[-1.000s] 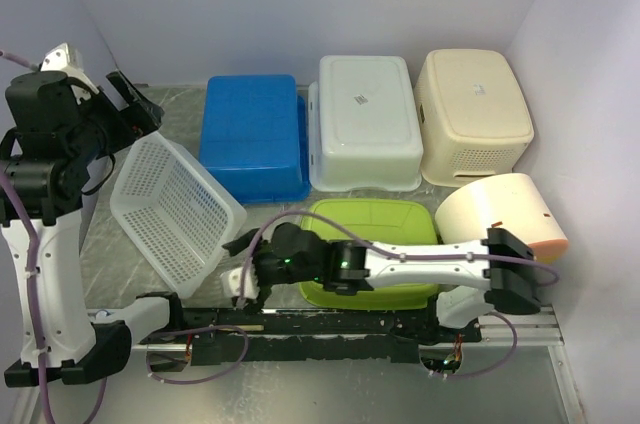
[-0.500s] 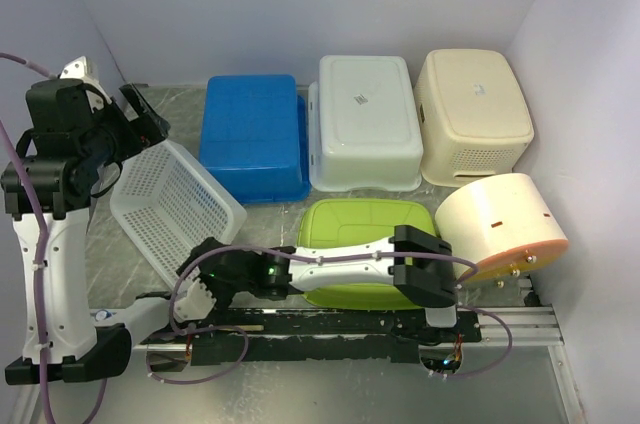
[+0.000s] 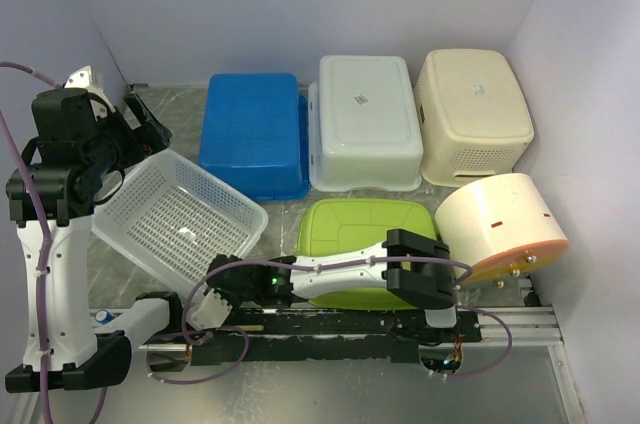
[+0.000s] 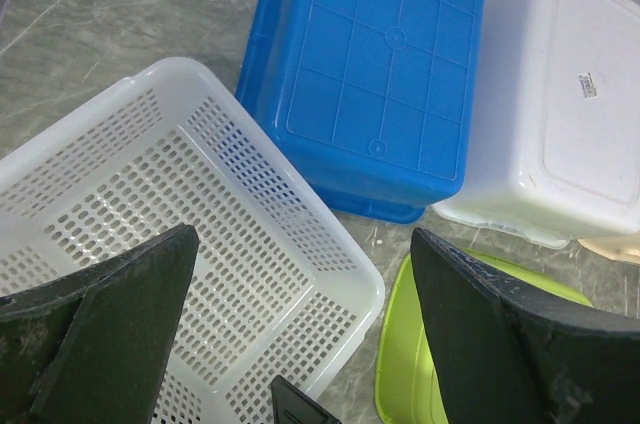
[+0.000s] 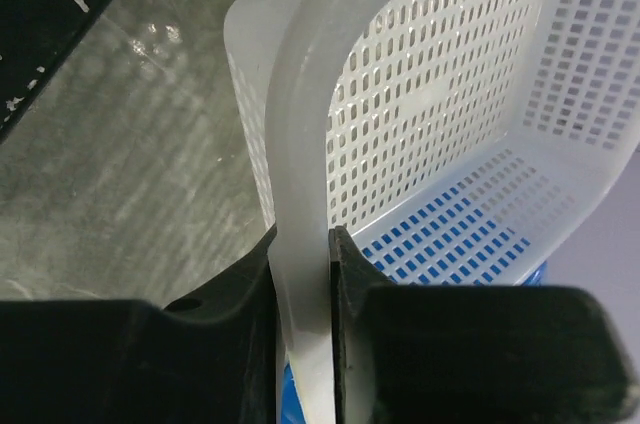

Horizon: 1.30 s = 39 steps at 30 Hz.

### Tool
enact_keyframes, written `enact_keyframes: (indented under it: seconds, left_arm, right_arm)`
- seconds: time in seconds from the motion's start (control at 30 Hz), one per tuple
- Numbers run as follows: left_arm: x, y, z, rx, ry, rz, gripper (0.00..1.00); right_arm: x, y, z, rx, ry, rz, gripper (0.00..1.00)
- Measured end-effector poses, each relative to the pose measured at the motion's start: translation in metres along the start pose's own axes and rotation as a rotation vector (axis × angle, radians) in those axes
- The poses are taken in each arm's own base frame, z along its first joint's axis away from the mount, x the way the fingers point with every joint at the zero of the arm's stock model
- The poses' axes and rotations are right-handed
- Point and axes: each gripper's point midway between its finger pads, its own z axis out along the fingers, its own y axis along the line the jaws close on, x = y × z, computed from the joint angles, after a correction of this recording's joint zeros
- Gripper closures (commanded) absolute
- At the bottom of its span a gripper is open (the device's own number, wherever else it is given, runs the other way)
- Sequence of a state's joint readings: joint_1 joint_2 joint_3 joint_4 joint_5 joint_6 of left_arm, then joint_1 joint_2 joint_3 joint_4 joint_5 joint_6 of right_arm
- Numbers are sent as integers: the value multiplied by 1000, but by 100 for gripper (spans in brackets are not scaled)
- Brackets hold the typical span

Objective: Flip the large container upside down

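At the left edge, we find the left gripper (image 4: 302,234) released, its fingers spread wide above the white mesh basket (image 3: 180,219). The basket sits toward the near-left corner, tilted, with its opening upward and its perforated floor in plain view. The right gripper (image 5: 300,284) is clenched on the basket's near rim. Along the far edge, the blue bin (image 3: 255,134), white bin (image 3: 365,119) and cream bin (image 3: 472,114) all rest bottom-up. The green bin (image 3: 365,229) rests bottom-up at the middle of the near edge. A round cream tub (image 3: 500,219) lies on its side toward the near-right corner.
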<state>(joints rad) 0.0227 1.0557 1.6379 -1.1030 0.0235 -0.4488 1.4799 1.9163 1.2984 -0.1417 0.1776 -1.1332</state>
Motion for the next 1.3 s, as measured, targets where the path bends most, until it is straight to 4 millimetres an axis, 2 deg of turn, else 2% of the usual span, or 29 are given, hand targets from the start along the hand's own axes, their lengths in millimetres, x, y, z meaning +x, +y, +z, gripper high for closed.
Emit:
enact_keyframes:
  seconds: [0.17, 0.23, 0.37, 0.43, 0.53, 0.63, 0.73, 0.83, 1.0, 1.1, 1.17, 1.23, 1.3]
  left_arm:
    - [-3, -3, -1, 11, -1, -1, 4]
    - [-16, -14, -4, 45, -24, -3, 4]
    - [-49, -36, -19, 121, -103, -8, 4]
    - [-63, -45, -30, 154, -148, -11, 4]
    - [-75, -52, -45, 185, -199, -16, 4]
    - [-78, -54, -52, 198, -220, -22, 4]
    - [-79, -55, -54, 203, -224, -33, 4]
    - [-84, -59, -55, 213, -232, -34, 5]
    - [-113, -72, -63, 243, -294, -29, 5]
    - [-113, -73, -62, 256, -300, -27, 5]
    - [-106, -74, -57, 270, -289, -25, 5]
    - [-101, -74, -52, 277, -272, -27, 5]
    - [-100, -76, -47, 290, -260, -25, 5]
  right_arm:
    - [-4, -2, -4, 2, -21, 16, 100]
    - [-9, -7, -11, 7, -58, 55, 100]
    - [-29, -25, -36, 42, -202, 192, 100]
    - [-31, -35, -50, 61, -265, 274, 100]
    - [-29, -52, -66, 87, -378, 426, 100]
    - [-28, -68, -80, 96, -482, 577, 100]
    - [-22, -81, -94, 88, -589, 738, 100]
    - [-9, -95, -111, 62, -715, 941, 100]
    - [12, -125, -151, -1, -997, 1246, 100]
    - [23, -140, -183, -52, -1204, 1409, 100]
    - [27, -144, -198, -109, -1325, 1493, 100]
    - [32, -143, -202, -194, -1395, 1599, 100]
    - [40, -135, -193, -303, -1426, 1743, 100]
